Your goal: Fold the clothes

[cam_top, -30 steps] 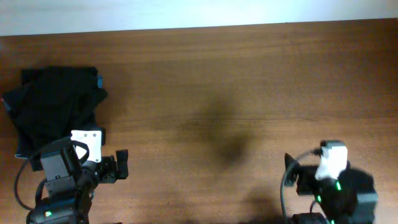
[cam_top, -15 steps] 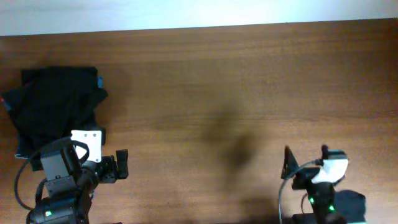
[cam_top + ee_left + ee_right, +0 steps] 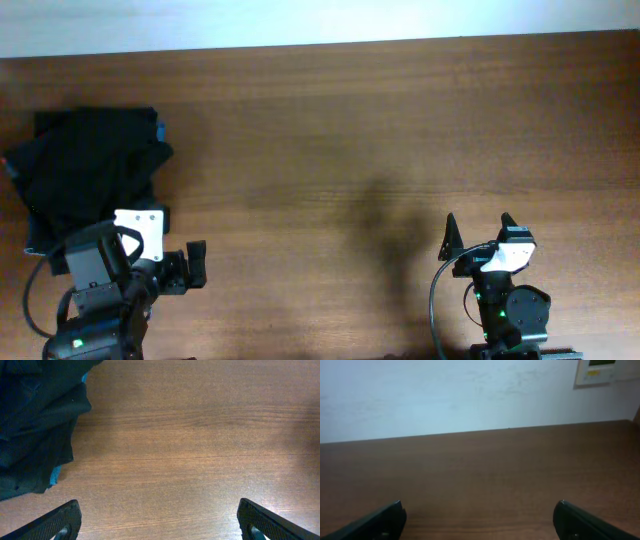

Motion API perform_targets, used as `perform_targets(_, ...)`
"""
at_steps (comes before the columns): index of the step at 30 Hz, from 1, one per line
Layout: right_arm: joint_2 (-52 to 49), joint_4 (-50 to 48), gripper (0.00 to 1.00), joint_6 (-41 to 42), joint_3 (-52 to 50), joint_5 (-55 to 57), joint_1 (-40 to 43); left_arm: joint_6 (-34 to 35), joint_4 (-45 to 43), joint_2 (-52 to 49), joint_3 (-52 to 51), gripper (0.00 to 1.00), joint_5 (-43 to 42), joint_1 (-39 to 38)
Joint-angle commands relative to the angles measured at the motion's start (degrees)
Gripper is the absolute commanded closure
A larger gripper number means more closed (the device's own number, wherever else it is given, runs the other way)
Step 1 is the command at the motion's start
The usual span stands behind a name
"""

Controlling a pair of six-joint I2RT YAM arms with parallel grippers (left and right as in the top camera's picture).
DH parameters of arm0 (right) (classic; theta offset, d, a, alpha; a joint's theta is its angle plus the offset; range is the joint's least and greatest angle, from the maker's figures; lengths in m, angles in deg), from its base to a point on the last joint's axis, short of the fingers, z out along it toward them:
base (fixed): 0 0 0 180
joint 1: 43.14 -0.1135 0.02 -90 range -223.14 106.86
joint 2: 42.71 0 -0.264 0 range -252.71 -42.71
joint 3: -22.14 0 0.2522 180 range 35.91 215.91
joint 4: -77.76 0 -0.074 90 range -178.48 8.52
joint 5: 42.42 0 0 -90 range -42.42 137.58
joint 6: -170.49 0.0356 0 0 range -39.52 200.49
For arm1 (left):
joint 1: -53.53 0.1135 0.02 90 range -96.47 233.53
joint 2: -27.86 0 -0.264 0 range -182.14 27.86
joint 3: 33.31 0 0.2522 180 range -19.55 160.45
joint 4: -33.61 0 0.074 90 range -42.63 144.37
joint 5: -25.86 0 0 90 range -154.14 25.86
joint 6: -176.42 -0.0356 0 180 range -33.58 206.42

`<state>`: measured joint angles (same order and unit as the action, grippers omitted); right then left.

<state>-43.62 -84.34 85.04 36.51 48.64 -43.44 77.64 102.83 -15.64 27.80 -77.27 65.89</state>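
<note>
The clothes (image 3: 88, 170) are a rumpled black pile with a teal-blue edge (image 3: 160, 130), lying at the table's far left. In the left wrist view the clothes (image 3: 35, 420) fill the upper left corner. My left gripper (image 3: 170, 266) sits just below and right of the pile, apart from it. In its own view the left gripper (image 3: 159, 510) is open over bare wood. My right gripper (image 3: 478, 232) stands near the front edge at the right, far from the pile. Seen from its wrist, the right gripper (image 3: 479, 507) is open and empty, facing the back wall.
The brown wooden table (image 3: 350, 130) stretches between the arms. A white wall (image 3: 470, 395) runs along its far edge, and a pale panel (image 3: 607, 370) is mounted on the wall at the upper right.
The right arm has reached forward and lowered, its gripper now pointing toward the far edge. The left arm and the clothes have not moved.
</note>
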Motion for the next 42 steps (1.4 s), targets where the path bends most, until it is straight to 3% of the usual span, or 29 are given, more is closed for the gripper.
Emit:
perform_targets(1,0.44,0.46,0.01,0.42,-0.28,-0.39,0.02,0.28,-0.07,0.09,-0.24,0.01,-0.63,0.17)
perform_targets(27,0.44,0.46,0.01,0.42,-0.28,-0.39,0.02,0.28,-0.35,3.65,-4.04,0.01,-0.63,0.17)
perform_targets(29,0.44,0.46,0.01,0.42,-0.28,-0.39,0.02,0.33,-4.33,6.73,-10.03,0.01,3.1,0.17)
perform_targets(31,0.44,0.48,0.01,0.42,-0.28,-0.39,0.04,3.5,-10.27,11.34,-18.12,0.01,2.62,0.15)
perform_targets(36,0.44,0.46,0.01,0.42,-0.28,-0.37,0.02,3.5,-24.44,21.24,-31.26,0.01,0.42,0.17)
perform_targets(42,0.44,0.46,0.01,0.42,-0.28,-0.39,0.02,3.32,-52.28,30.32,-45.48,0.01,0.42,0.17)
